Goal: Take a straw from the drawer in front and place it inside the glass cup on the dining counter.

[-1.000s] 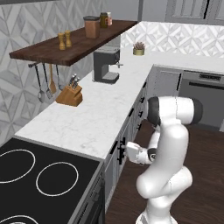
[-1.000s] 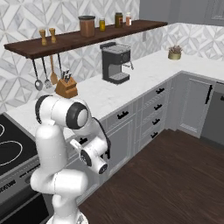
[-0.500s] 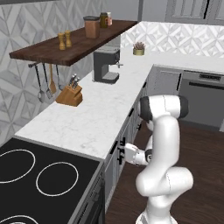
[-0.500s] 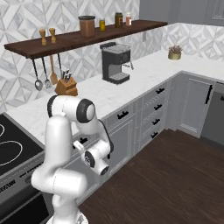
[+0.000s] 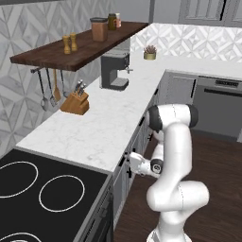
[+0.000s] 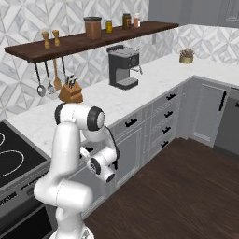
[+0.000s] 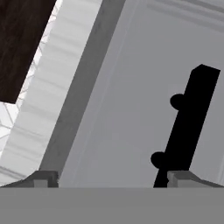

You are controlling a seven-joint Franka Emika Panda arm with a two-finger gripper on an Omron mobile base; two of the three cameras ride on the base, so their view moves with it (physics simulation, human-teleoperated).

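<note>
The drawer [image 7: 131, 87] was shut, its flat grey front filling the hand view, with the dark handle [image 7: 188, 122] to the right. The gripper [image 7: 111, 179] hung close before it, jaws parted and grasping nothing. Opening, fetching the straw and carrying it all appeared left to do.
</note>
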